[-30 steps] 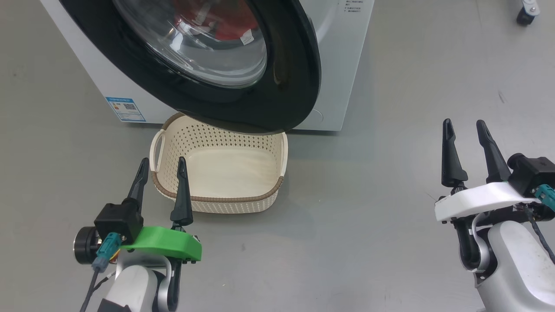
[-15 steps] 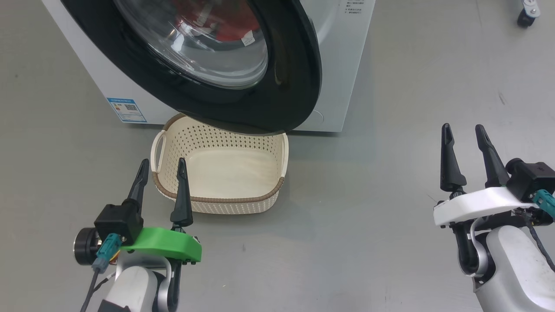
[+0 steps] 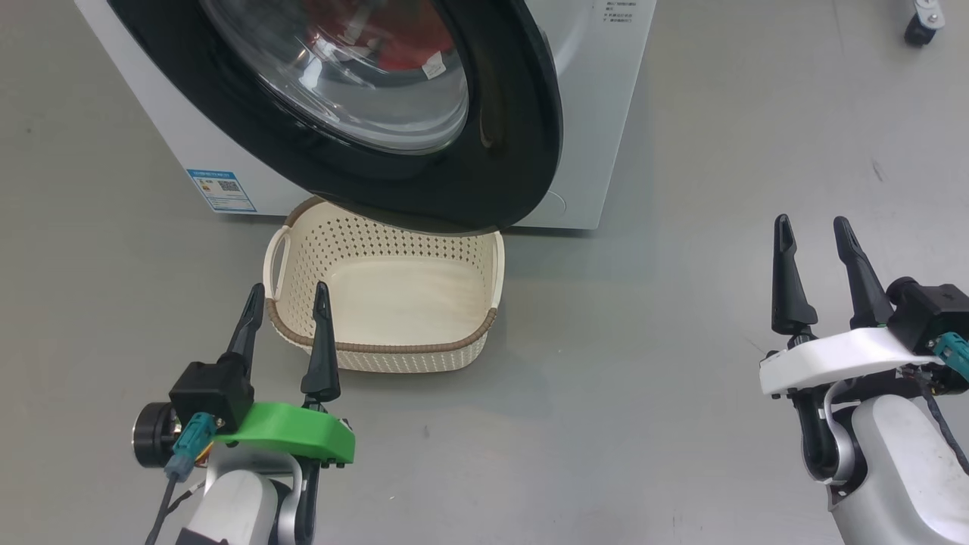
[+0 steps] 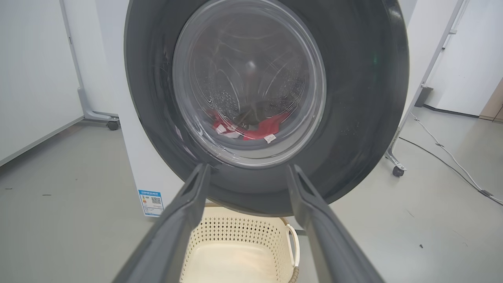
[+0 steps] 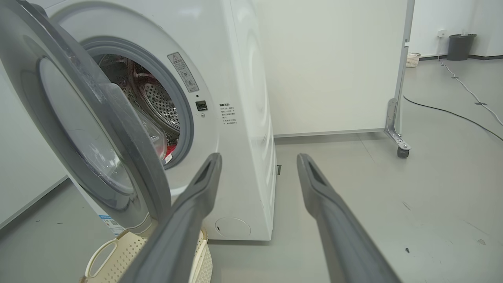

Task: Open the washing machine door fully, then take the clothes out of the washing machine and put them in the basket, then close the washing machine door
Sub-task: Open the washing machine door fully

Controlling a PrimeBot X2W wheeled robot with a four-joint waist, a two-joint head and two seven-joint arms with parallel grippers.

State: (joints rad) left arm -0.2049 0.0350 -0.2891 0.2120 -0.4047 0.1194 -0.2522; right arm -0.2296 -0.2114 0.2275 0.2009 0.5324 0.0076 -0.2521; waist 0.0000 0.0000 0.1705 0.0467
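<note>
Grey floor (image 3: 681,378) stretches between white walls (image 4: 31,70); a white partition panel (image 5: 334,67) stands on a castered metal leg (image 5: 393,118), a cable (image 5: 452,114) trails across the floor, and a dark bin (image 5: 459,46) stands against one, far back

The head view looks steeply down from close in front of the washing machine (image 3: 598,113). The left wrist view sits low before the machine, squarely facing the washing machine door (image 4: 353,98). The right wrist view, low off the machine's front corner, looks obliquely across its front and side. All three share door, basket (image 3: 409,362) and blue sticker (image 3: 221,191).
</note>
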